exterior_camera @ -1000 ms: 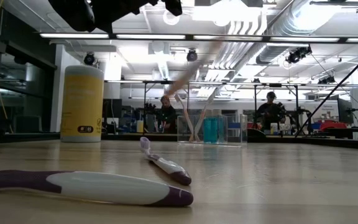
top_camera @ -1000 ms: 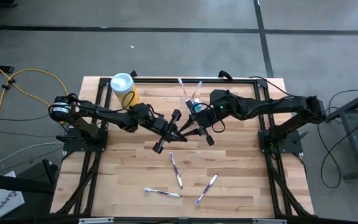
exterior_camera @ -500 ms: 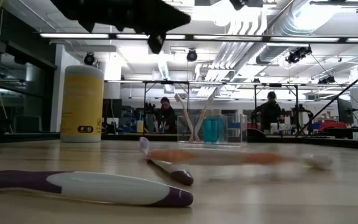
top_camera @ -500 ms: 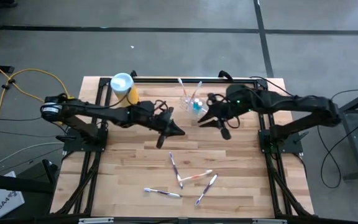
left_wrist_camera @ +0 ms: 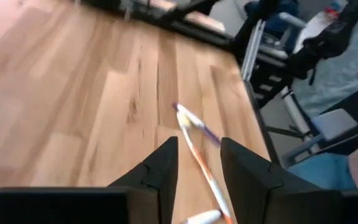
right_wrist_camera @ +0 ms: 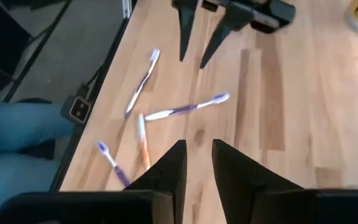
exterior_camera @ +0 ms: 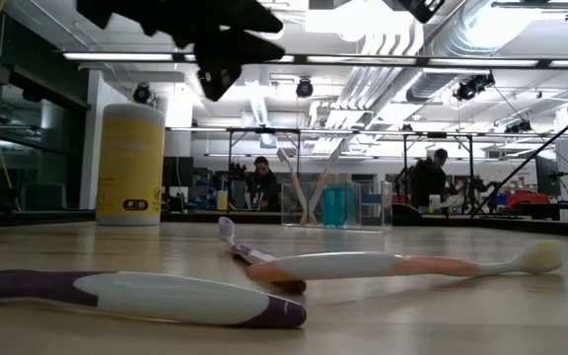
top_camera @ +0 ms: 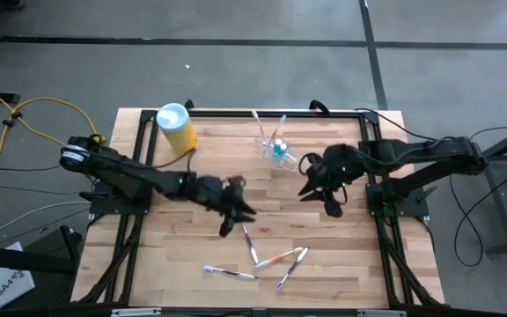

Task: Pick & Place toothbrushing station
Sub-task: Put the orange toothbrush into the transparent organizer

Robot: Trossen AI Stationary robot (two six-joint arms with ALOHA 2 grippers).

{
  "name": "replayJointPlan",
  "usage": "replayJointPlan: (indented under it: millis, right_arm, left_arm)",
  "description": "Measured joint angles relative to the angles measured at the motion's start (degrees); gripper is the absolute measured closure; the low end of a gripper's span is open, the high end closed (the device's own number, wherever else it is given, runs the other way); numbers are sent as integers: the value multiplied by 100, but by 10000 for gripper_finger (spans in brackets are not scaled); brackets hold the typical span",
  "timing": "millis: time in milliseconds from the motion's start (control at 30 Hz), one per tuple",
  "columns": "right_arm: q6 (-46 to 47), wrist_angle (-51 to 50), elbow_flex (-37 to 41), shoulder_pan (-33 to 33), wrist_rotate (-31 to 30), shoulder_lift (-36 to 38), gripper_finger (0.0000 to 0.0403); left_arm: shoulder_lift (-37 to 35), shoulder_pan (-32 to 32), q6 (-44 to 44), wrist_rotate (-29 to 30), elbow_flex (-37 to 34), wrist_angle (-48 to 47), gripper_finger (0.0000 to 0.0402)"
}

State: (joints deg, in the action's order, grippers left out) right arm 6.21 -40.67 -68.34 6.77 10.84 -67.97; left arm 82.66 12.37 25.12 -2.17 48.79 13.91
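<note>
Orange-handled toothbrush (top_camera: 277, 257) lies loose among the others, below the left gripper (top_camera: 236, 214), whose fingers are parted and empty. Right gripper (top_camera: 320, 195) hovers, slightly parted, holding nothing. Clear holder cup (top_camera: 274, 147) stands at the table's far edge. Descend squarely over one handle before closing.
</note>
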Motion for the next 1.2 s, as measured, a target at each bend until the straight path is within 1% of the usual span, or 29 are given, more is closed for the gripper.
replayJointPlan:
  millis: [100,167,267,367,467,600,733,767,800,867,933,1000,1067,1133,1200]
  right_arm:
    - [317,-104,0,369,-359,2,334]
    - [605,-295,0,615,-708,3,334]
    - [1105,-645,0,1012,-1259,1,334]
    - [1600,-864,0,1426,-1784,5,334]
    - [1999,-920,0,1835,-2156,5,334]
    - [2426,-962,0,2405,-2610,5,334]
    - [2757,-1008,-1,2909,-3060,5,334]
    - [2824,-1013,0,3013,-3167,5,334]
    - [2873,-1011,0,3105,-3255,5,334]
    - [2986,-1014,-2,3272,-3372,5,334]
    - [3061,-1010,-2,3423,-3501,5,334]
    - [3206,-1030,-2,3588,-3620,5,334]
    - [3276,-1038,-2,3716,-3751,5,334]
    - [3341,-1053,-2,3823,-3828,4,334]
    - [3404,-1051,-1,3908,-3947,0,334]
  left_arm:
    - [158,393,288,559,34,11,278]
    - [235,596,383,796,49,14,278]
    - [376,812,602,1034,112,20,277]
    - [612,940,690,1110,278,46,277]
    - [977,967,752,1105,537,36,277]
    - [1491,954,752,836,979,50,277]
    - [1849,950,752,799,1362,-42,277]
    - [1859,950,752,811,1405,-190,277]
    - [1863,952,769,814,1455,-353,277]
    - [2022,952,914,825,1599,-253,277]
    - [2052,952,962,844,1593,-402,277]
    - [2259,952,1033,835,1713,-287,277]
    - [2333,950,1077,825,1713,-461,277]
    - [2545,950,1102,784,1915,-332,277]
    - [2644,962,1102,726,2030,-580,277]
